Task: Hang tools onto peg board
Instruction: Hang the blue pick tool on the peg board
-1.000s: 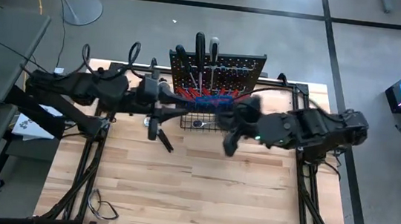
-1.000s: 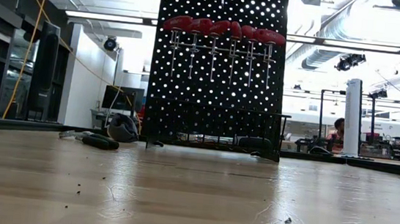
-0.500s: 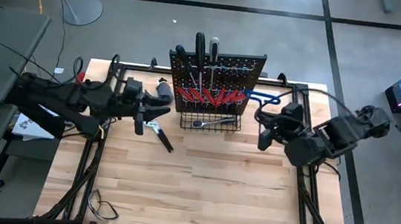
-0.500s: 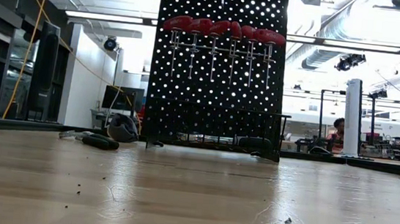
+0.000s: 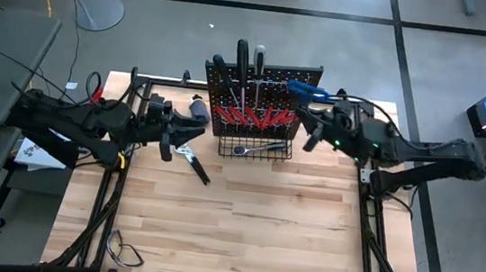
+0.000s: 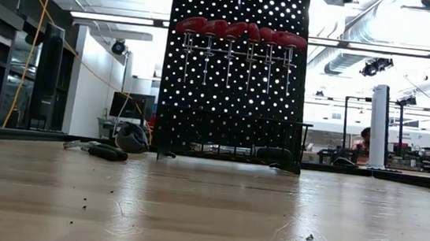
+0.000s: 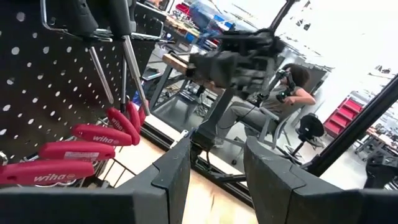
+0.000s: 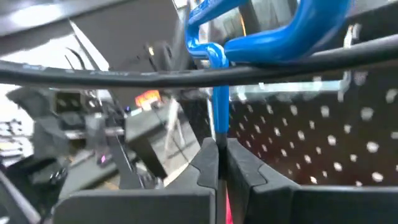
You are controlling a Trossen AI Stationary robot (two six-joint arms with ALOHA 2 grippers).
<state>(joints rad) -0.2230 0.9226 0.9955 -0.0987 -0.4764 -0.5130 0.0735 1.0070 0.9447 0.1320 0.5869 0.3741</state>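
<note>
blue T-tool (image 8: 273, 37) pinched by its shank in right gripper (image 8: 217, 163), handle sticking out past the fingertips, at peg board (image 5: 266, 89) right edge | left gripper (image 7: 214, 168) parted, empty, left of board | pliers (image 5: 193, 163) on table (image 5: 259, 237)

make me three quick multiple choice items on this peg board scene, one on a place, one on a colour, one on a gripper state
1. Where do the pliers lie?
A. in the wire basket
B. on the table, left of the peg board
C. on the floor

2. What colour is the T-shaped tool held by the right gripper?
A. blue
B. green
C. yellow

3. How is the left gripper?
A. shut on a screwdriver
B. shut on pliers
C. open and empty

B: the high view shows them on the wood.
A: its handle is blue.
C: a clear gap shows between its fingers.
</note>
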